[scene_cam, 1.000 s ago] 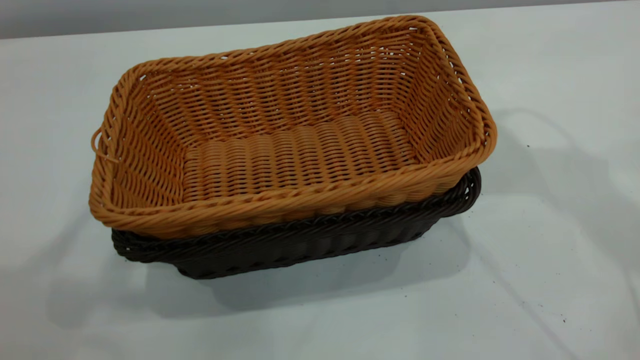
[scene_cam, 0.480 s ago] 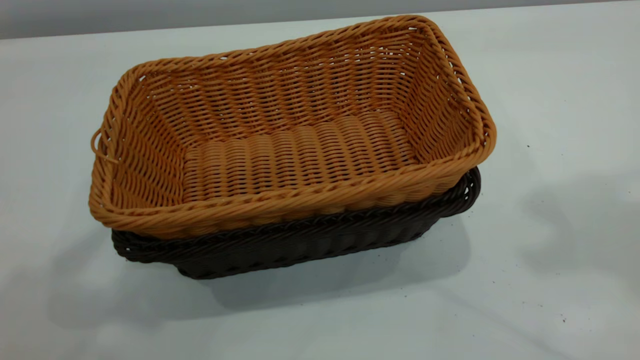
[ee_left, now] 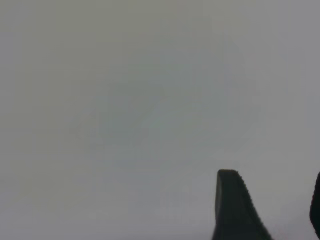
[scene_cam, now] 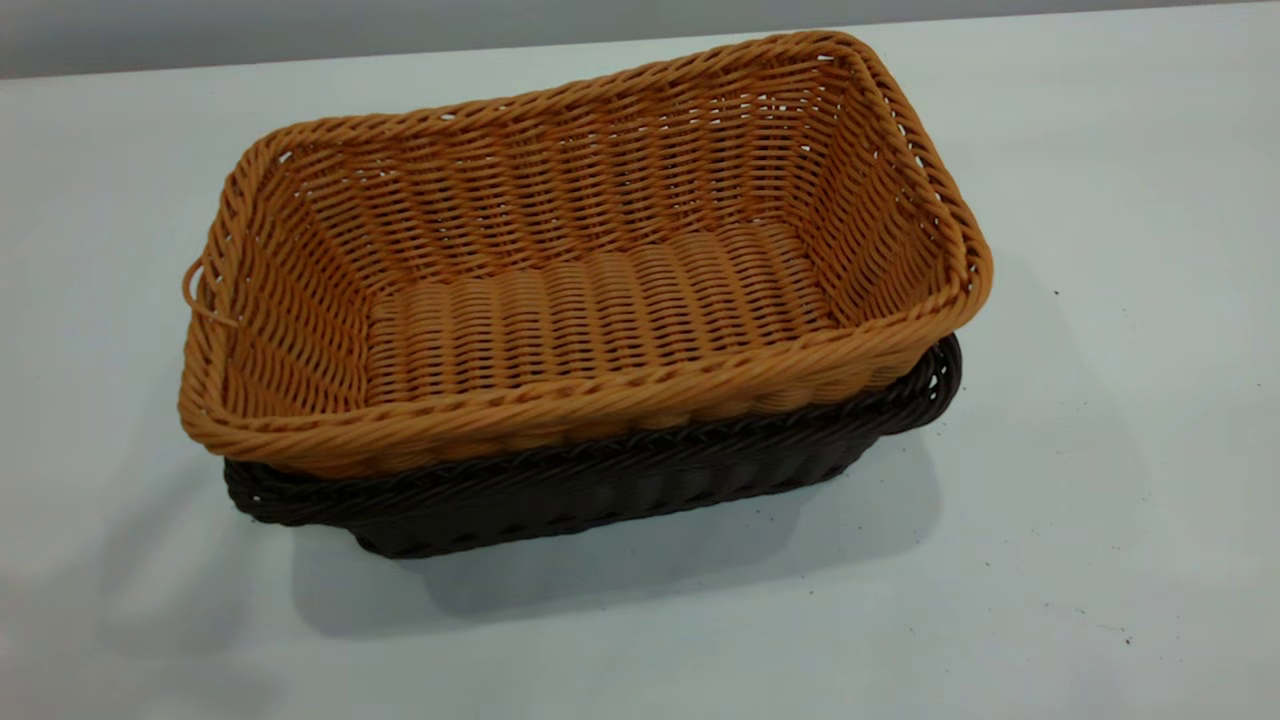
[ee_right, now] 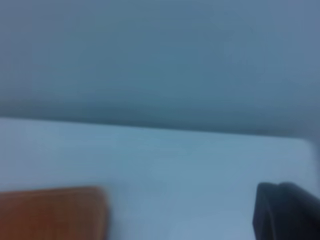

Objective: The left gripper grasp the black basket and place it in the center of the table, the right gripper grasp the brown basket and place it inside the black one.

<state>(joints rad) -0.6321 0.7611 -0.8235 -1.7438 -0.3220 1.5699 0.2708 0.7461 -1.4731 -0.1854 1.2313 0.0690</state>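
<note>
White table (scene_cam: 1100,560), specked, near edge bare. Black basket (scene_cam: 600,490): mid-table, unmoved. Brown basket (scene_cam: 600,300): nested inside it, rim proud and skewed. Arm shadow at right, present a second ago, now gone; nesting judged complete, arms retired. Left gripper (ee_left: 273,176): parted, empty, over bare surface. Right gripper (ee_right: 287,210): state cannot be told. Grey wall (scene_cam: 300,30) beyond.

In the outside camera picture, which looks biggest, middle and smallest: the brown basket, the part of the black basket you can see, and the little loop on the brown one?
1. brown basket
2. black basket
3. loop
</note>
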